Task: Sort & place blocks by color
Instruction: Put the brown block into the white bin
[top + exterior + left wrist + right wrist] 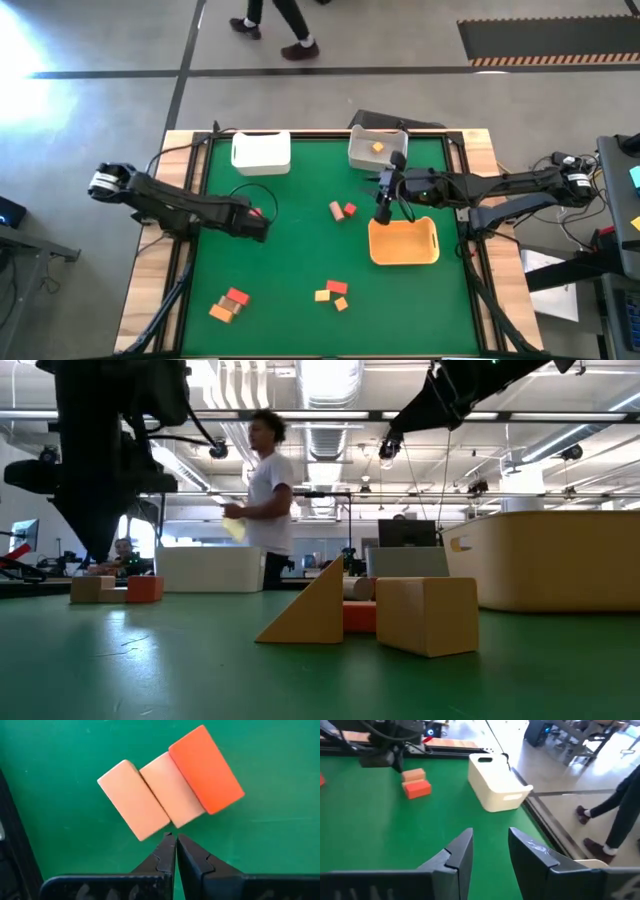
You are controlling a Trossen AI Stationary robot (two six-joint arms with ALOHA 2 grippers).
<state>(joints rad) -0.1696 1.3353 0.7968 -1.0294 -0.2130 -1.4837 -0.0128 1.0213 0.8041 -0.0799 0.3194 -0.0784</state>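
Note:
Three small bars lie side by side on the green mat under my left gripper: two tan blocks and a red block. The gripper is shut, points down and hangs by the middle tan bar's near end. From above only a bit of red shows beside my left gripper. My right gripper is open with nothing between its fingers, held high over the far left corner of the orange tray. An orange block lies in the far right white bin. My left gripper's shut fingertips stand right at the end of the middle tan bar, pointing down from above. I cannot tell whether they touch it or hang just over it. All three bars lie flat on the mat.
A second white bin stands at the far left. Loose blocks lie mid-table, near the front centre and at the front left. A person walks beyond the far edge.

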